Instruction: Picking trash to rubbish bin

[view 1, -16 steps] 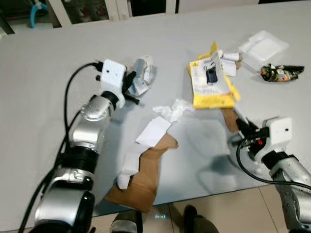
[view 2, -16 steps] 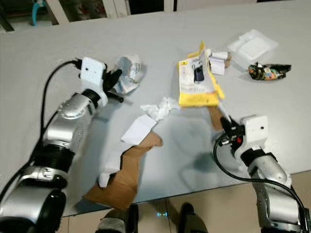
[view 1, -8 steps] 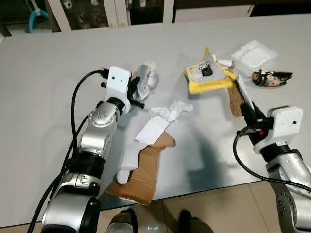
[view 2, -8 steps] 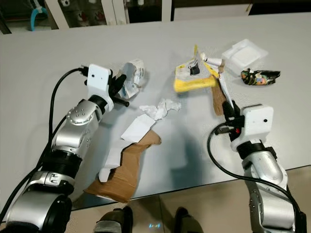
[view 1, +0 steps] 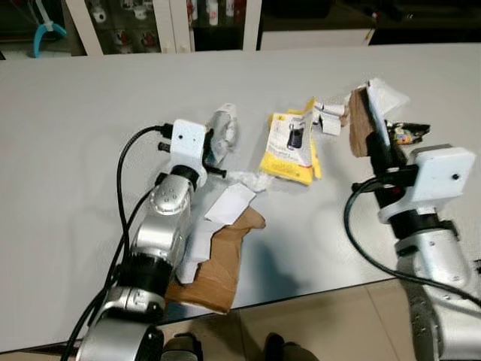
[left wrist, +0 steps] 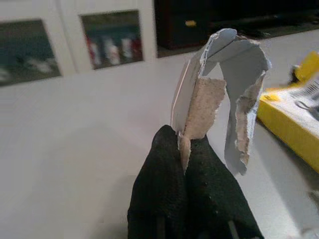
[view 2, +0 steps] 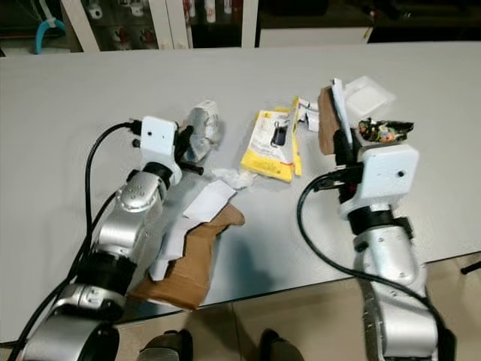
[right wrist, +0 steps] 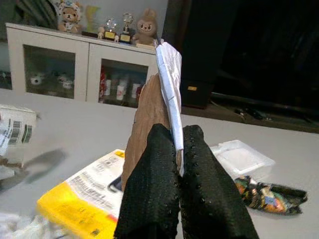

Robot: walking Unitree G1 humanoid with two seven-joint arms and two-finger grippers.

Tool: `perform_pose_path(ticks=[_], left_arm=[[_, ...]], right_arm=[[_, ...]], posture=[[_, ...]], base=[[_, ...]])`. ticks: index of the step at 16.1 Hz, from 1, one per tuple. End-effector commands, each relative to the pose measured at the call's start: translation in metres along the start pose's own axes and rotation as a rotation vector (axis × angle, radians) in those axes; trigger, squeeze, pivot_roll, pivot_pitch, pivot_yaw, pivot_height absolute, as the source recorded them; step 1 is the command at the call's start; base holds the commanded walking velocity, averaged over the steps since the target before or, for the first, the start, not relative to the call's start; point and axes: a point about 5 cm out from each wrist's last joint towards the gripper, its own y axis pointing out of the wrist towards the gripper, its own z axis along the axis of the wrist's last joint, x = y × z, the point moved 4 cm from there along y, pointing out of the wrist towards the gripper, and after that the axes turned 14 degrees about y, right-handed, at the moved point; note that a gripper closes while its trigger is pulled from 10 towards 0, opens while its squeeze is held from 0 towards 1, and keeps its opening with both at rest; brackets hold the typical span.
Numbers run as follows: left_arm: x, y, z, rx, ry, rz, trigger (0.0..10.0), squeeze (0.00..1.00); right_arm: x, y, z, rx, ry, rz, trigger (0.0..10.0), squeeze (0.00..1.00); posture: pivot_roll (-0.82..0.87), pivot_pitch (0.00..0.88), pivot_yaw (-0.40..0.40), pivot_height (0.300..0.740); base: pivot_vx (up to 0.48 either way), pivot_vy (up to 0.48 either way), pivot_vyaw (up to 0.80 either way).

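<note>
My right gripper (right wrist: 175,149) is clamped on a brown cardboard scrap (right wrist: 147,119) with a white paper sheet (right wrist: 169,74) pressed against it. I hold the pair upright, lifted off the grey table (view 1: 75,113), to the right of the yellow package (view 1: 289,147) that lies flat there.

My left gripper (left wrist: 183,144) is pinched shut on a torn grey card piece (left wrist: 224,74), to the left of the yellow package and a little above the table.

So both pincers have their trash, and the step in hand looks like the end of picking up, ahead of the carry to the rubbish bin. I cannot see that bin, so the next move, as I judge it, calls for turning away from the table to find it while keeping both grips firm; the thin paper could slip from the cardboard.

More trash waits:
- Crumpled tissue (view 1: 248,179), just left of the yellow package.
- A large brown cardboard piece (view 1: 222,259), nearer me than the package, at the table's edge.
- A clear plastic tray (view 2: 368,94) and a dark patterned wrapper (view 2: 385,129), well to the package's right.
</note>
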Motion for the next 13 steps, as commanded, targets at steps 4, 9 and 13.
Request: perform_pose_path(ticks=[4,9,13], left_arm=[[0.002,-0.009,0.002,0.014,0.045,0.054,10.0,0.00],[0.008,-0.009,0.004,0.019,0.060,0.046,10.0,0.00],[0.012,-0.008,0.008,0.028,0.067,0.027,10.0,0.00]], right_arm=[[-0.004,-0.004,-0.006,-0.028,0.003,-0.033,0.0,0.00],[-0.003,-0.003,-0.008,-0.032,0.005,-0.055,0.0,0.00],[-0.002,-0.003,-0.010,-0.030,0.004,-0.074,0.0,0.00]], posture=[[0.17,0.094,-0.070,0.740],[0.17,0.096,-0.064,0.740],[0.17,0.093,-0.056,0.740]], base=[[0.000,0.000,0.53],[0.000,0.000,0.80],[0.000,0.000,0.80]])
